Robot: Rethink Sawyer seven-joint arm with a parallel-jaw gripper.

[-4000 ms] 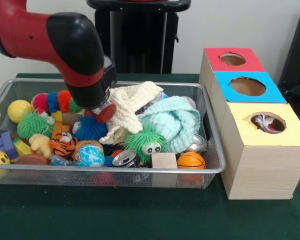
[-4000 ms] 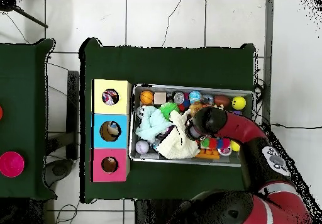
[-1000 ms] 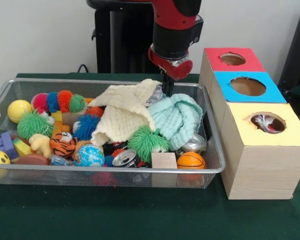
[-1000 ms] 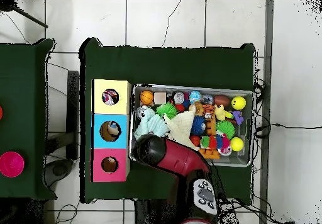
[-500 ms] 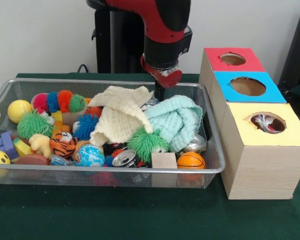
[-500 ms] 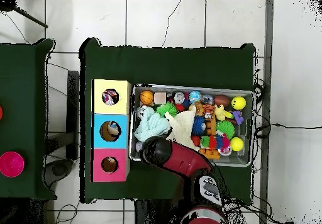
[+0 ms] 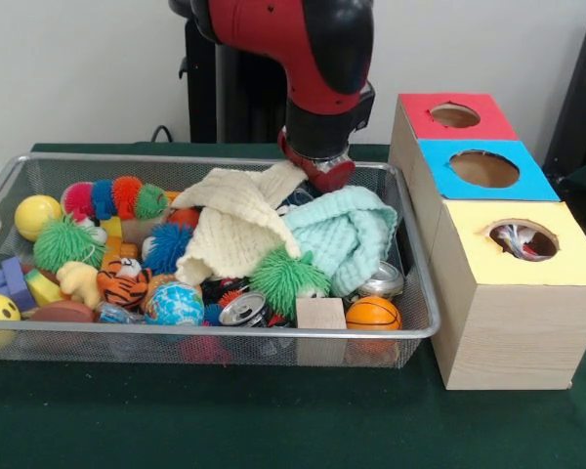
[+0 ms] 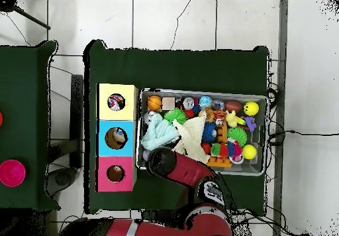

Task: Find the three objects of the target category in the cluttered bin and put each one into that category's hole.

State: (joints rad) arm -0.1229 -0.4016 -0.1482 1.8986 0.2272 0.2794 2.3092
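Red arm [image 8: 189,174] over bin [image 8: 259,167] edge nr mint cloth [image 8: 157,135]

Jaws out of sight behind the cream cloth [image 7: 236,223] — state unreadable.

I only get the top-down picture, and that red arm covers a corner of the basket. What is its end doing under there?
Observer: From the front, the gripper is down low at the back of the basket, where the cream cloth meets the mint cloth. Its tip is hidden behind them.
Operator: Do those cloths lie flat?
Observer: No, both are heaped higher than the rim.
Operator: And the coloured squares beside the basket?
Observer: Those are the tops of wooden boxes, which stand taller than the basket.
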